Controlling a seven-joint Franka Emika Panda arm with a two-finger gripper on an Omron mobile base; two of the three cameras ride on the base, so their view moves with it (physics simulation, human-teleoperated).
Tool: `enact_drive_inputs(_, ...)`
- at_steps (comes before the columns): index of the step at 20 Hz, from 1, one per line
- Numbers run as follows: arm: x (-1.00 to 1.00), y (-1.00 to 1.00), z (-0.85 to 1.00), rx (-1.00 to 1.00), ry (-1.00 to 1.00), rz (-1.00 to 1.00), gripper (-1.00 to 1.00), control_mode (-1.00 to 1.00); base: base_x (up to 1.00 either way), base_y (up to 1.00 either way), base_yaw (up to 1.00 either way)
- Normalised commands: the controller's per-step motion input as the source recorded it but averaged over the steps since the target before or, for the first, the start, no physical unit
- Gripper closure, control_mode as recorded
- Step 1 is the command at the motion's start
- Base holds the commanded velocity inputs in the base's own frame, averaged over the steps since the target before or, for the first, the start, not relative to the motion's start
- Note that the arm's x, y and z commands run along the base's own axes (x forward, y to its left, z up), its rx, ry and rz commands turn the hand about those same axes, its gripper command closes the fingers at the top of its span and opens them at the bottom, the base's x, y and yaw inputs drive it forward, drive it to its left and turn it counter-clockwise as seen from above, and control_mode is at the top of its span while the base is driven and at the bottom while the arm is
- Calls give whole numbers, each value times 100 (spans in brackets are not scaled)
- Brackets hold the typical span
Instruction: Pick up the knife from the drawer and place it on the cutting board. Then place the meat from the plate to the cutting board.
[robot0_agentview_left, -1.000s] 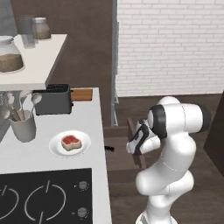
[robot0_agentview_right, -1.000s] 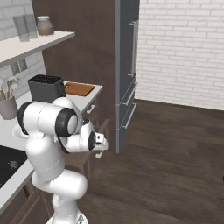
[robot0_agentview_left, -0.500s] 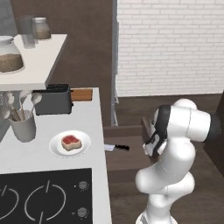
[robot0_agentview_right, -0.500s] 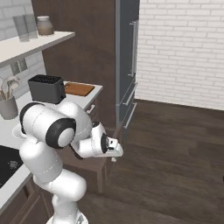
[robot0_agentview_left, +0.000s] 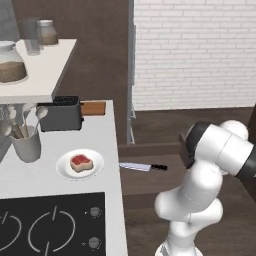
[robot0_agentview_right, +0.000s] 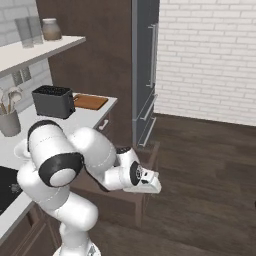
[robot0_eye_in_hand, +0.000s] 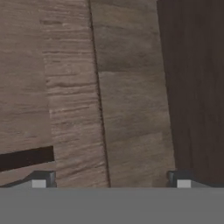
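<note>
Presently, the left base view is itemised. The knife (robot0_agentview_left: 143, 166) is seen lying flat in the open drawer (robot0_agentview_left: 150, 175), just off the bench's (robot0_agentview_left: 60, 150) front edge, blade toward the bench and black handle pointing away. The plate (robot0_agentview_left: 94, 161) is set near that front edge, between the hob (robot0_agentview_left: 50, 225) and the toaster (robot0_agentview_left: 61, 113), with the meat (robot0_agentview_left: 81, 162) at its middle. The cutting board (robot0_agentview_left: 93, 107) is placed at the far corner of the bench, just beside the toaster. A utensil pot (robot0_agentview_left: 27, 144) is noted at the bench's rear edge. The white arm (robot0_agentview_left: 210, 165) is bent over the floor beyond the drawer.

Right base view: the cutting board (robot0_agentview_right: 90, 101) is recorded at the far end of the bench (robot0_agentview_right: 95, 112), the toaster (robot0_agentview_right: 52, 101) just beside it. The gripper (robot0_agentview_right: 150, 182) is held low over the drawer (robot0_agentview_right: 147, 160); its fingers cannot be made out.

Hand view: the two fingertips (robot0_eye_in_hand: 41, 179) are set well apart, nothing between them. Brown wood planks are shown beyond, with the knife's black handle at the lower left.
</note>
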Motion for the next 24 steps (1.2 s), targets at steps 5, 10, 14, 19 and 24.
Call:
enact_drive_inputs(5,-2,-62,100,3,15,-26,-100,-100,0,0,0)
enact_drive_inputs(10,26,0,100,3,10,-23,-100,-100,0,0,0)
enact_drive_inputs(14,34,11,100,1,4,0,-100,-100,0,0,0)
enact_drive_inputs(19,62,53,87,0,0,38,-100,-100,0,0,0)
enact_drive_inputs(24,29,91,-1,4,0,56,-100,-100,0,0,0)
